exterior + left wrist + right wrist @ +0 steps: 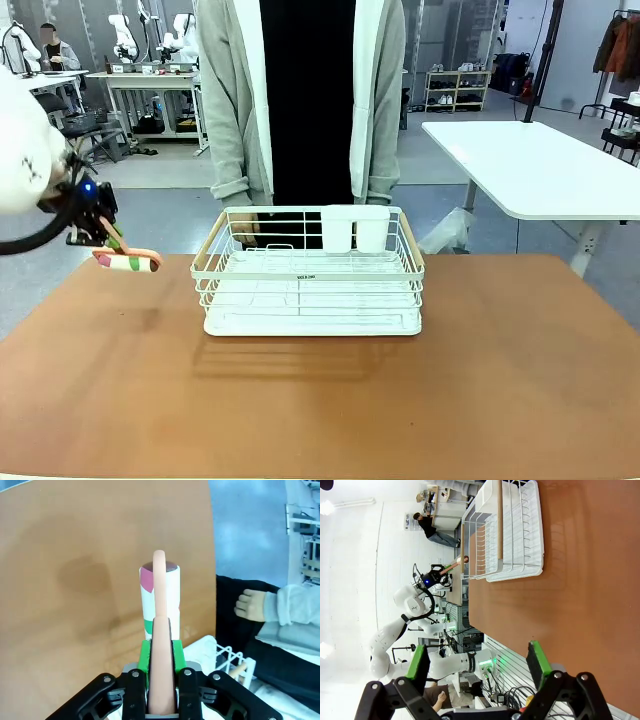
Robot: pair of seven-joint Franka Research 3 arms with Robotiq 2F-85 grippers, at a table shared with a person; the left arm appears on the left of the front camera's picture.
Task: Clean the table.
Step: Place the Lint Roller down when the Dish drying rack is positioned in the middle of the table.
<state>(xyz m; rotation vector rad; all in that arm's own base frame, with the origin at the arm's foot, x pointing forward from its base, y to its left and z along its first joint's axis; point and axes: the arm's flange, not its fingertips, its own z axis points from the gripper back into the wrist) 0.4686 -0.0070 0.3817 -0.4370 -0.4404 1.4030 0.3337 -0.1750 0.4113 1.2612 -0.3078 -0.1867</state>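
Observation:
The reddish-brown table (300, 410) spreads across the front view, and also shows under both wrists (75, 555) (580, 590). My left gripper (108, 238) hangs above the table's far left corner, shut on the peach handle (160, 630) of a white cylinder with pink and green marks (127, 263). In the left wrist view the gripper (161, 652) clamps the handle between green pads, and the cylinder (160, 597) points away over the tabletop. My right gripper (477, 665) is open above the table with nothing between its fingers.
A white wire dish rack (310, 290) with two white cups on its far wall stands mid-table. A person in a grey cardigan (300, 100) stands behind it, one hand (250, 605) near the rack. A white-topped table (540, 165) is at the back right.

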